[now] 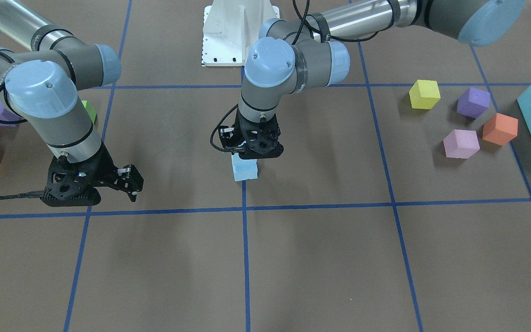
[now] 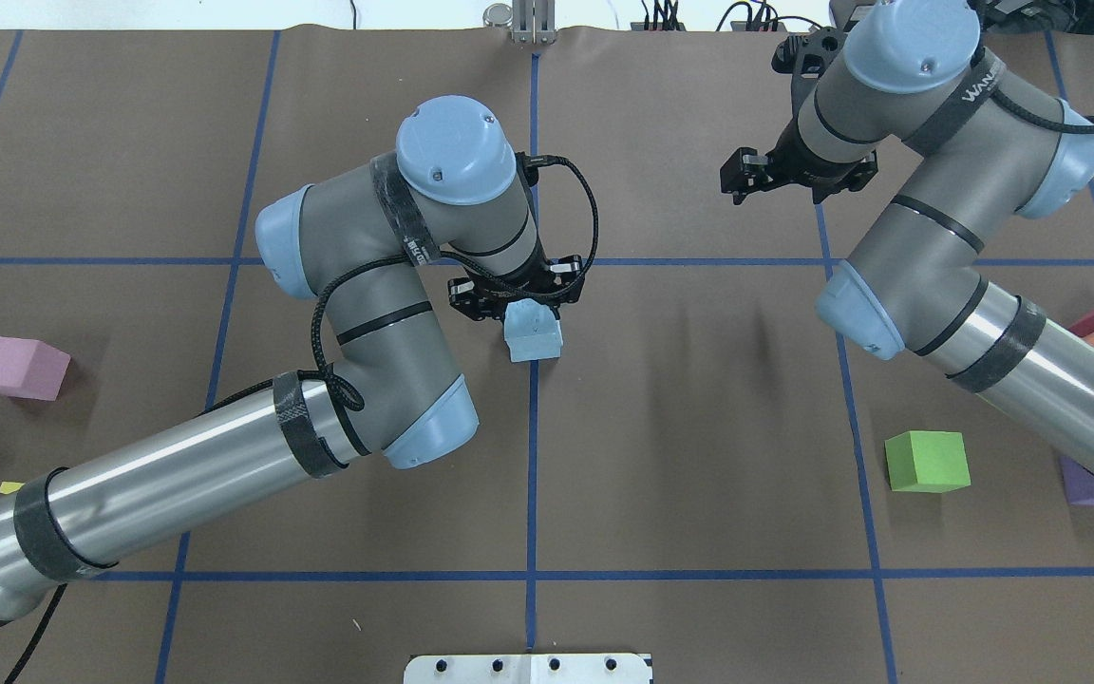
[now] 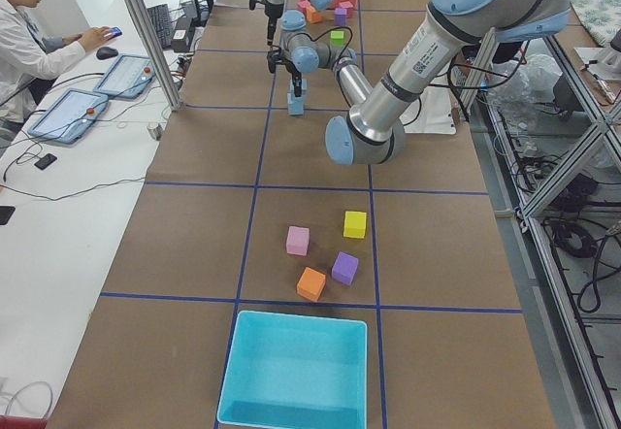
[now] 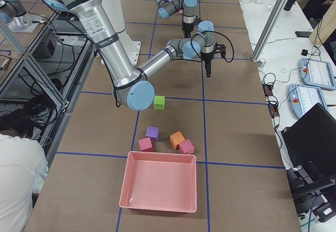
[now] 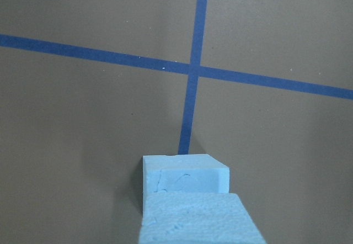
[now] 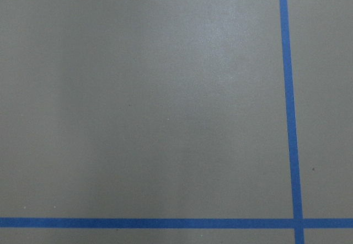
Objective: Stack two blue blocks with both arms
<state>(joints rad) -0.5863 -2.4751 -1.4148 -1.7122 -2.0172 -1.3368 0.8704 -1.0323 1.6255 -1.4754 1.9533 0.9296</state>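
A brown paper surface (image 2: 699, 456) ruled into squares by blue tape lines (image 2: 533, 475), described as seen from above and behind the robot; at the far left edge a pink cube (image 2: 20, 368) sits alone; the left arm (image 2: 177, 494) enters from the lower left, bends at the elbow and reaches to the middle of the surface; its left tool (image 2: 518, 299) points straight down and is opening to let go of the upper blue block (image 5: 196, 219); that block is directly over the lower blue block (image 1: 245, 169), which rests on the surface on the central tape line, just on the robot's side of a tape crossing; from the side the two read as one short pale blue column; whether their faces actually touch cannot be told, since the tool's black body hides the join; further right, well apart from the blocks, the right tool (image 1: 132, 183) hangs above bare surface with its jaws apart and nothing between them; the view from its wrist shows only brown paper and two crossing tape lines; the right arm (image 2: 936, 247) runs from it to the right edge; below that arm in this view, nearer the robot, a green cube (image 2: 927, 461) lies on the surface, and a purple cube (image 2: 1084, 484) near it is partly hidden by the arm
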